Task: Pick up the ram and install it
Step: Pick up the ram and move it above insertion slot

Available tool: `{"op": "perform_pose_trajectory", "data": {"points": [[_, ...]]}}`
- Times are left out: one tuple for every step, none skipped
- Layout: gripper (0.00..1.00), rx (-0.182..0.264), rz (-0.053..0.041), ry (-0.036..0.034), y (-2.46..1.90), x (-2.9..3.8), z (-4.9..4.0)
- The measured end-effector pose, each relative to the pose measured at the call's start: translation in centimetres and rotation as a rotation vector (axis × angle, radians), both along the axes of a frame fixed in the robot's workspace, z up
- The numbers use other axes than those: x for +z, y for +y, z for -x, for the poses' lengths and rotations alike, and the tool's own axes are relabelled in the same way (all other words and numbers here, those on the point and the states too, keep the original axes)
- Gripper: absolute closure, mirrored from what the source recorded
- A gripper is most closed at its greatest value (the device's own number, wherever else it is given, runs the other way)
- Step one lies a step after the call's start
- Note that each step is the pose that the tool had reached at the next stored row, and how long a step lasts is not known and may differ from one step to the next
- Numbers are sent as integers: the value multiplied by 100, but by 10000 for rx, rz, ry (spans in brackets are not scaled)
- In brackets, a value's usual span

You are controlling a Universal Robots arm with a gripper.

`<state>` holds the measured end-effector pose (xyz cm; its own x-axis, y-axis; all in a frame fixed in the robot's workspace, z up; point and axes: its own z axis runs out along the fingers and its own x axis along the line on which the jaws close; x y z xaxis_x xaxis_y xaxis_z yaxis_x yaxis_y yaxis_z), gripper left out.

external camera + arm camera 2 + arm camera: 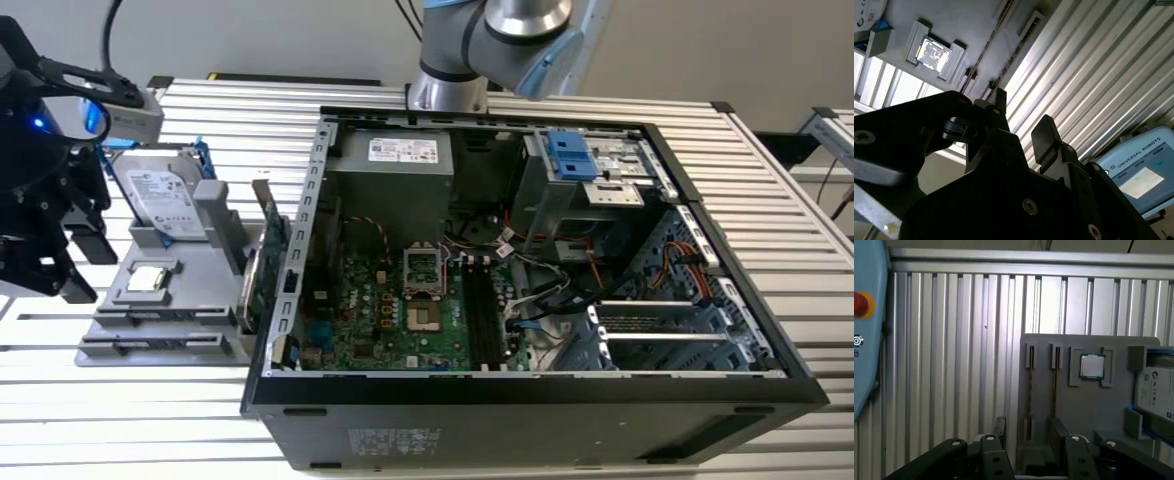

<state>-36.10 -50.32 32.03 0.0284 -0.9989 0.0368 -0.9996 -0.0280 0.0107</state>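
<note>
Ram [1030, 390] stands on edge in a slot of the gray holder [1089, 410], a second stick [1054, 390] slotted alongside and a CPU [1091, 366] beside those; my hand [1029, 432] hangs near it, fingers apart and empty, the holder resting on the ribbed desk [954, 365] next to the open PC case [534, 420].

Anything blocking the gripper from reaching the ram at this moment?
Nothing visible does. In the first wrist view the gripper, jaws open, faces the ram, which stands edge-on in a slot of the gray holder, with only open space between them.
</note>
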Motion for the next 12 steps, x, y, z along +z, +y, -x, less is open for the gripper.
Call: {"op": "perform_pose_trajectory", "data": {"points": [[0,0,14,1,0,-6,0],[0,0,28,1,0,-13,0],[0,0,43,0,0,-20,0],[0,1,58,1,0,-26,0],[0,0,72,0,0,-33,0],[0,0,88,0,1,-40,0],[0,1,102,1,1,-46,0],[0,1,118,1,1,-53,0],[0,0,134,0,1,-61,0],[0,0,153,1,2,-68,0],[0,0,169,0,2,-74,0],[0,0,187,-1,2,-82,0]]}}
